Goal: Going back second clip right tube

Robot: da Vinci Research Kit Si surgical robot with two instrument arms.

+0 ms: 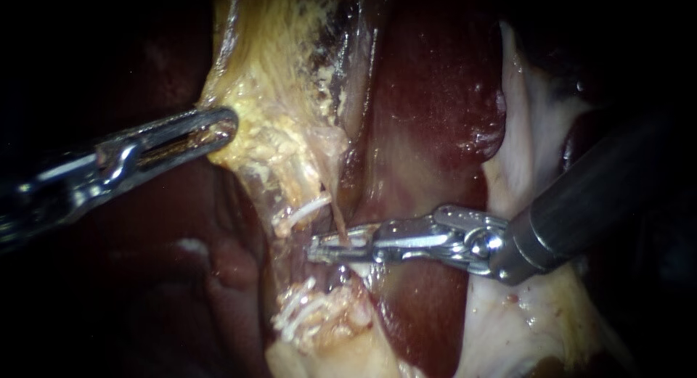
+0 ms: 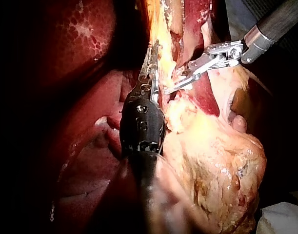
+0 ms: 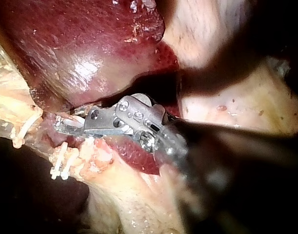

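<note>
The right instrument's [image 1: 321, 249] jaws stand narrowly apart around the thin tube [image 1: 336, 220]. A white clip [image 1: 301, 211] sits beside the tube. The left instrument [image 1: 226, 125] clamps yellow tissue [image 1: 268, 95] above the tube.

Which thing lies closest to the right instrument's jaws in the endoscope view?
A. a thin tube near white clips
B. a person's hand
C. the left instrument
A: the open jaws of the right instrument reach the thin tube, with white clips beside it.

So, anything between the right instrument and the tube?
Nothing visible: the right instrument has its open jaws on either side of the thin tube, with a white clip just beside them.
</note>
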